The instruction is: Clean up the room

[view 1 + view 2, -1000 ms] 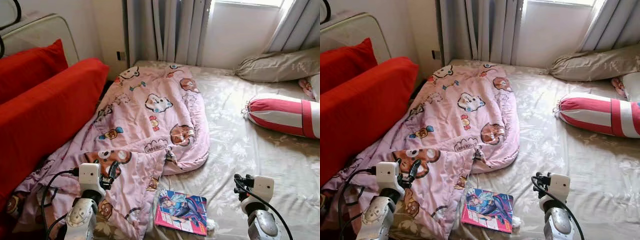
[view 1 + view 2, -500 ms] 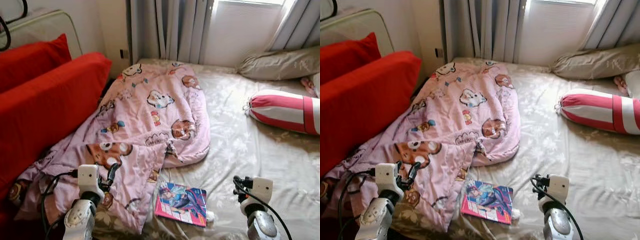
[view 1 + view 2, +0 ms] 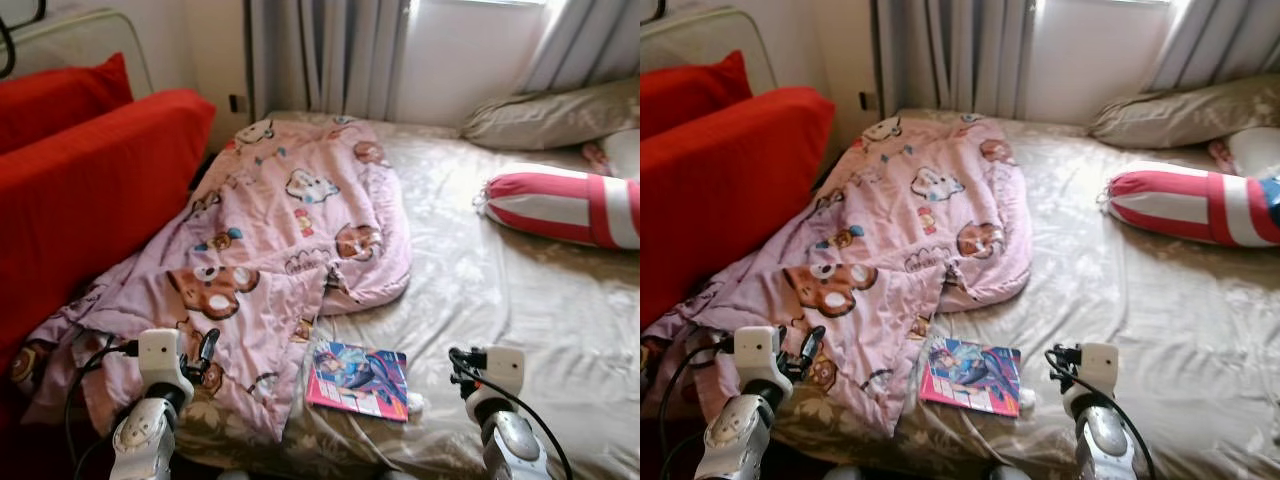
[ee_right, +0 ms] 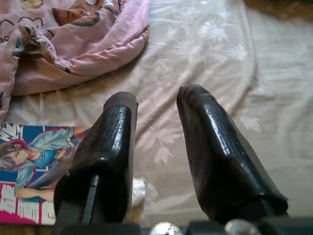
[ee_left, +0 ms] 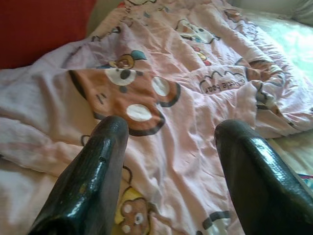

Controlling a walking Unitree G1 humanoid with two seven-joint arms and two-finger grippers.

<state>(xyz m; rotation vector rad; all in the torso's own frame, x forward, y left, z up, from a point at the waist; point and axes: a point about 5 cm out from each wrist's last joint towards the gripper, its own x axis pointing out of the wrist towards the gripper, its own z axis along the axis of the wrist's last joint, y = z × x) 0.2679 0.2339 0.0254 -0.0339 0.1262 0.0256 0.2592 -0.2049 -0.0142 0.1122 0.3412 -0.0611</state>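
Starting out — we see the pink cartoon blanket (image 3: 290, 230) rumpled on the bed (image 3: 520, 290), comic book (image 3: 358, 380) beside it; left gripper (image 5: 171, 161) and right gripper (image 4: 154, 147) both spread, empty — nothing tidied.

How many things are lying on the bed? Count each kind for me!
Blankets: 1, the pink cartoon blanket
Books: 1, the comic book
Pillows: 3, the beige pillow, the red and white striped bolster, and another pillow partly cut off by the picture's edge
Crumpled white bits: 1, the small white scrap beside the book
Total: 6
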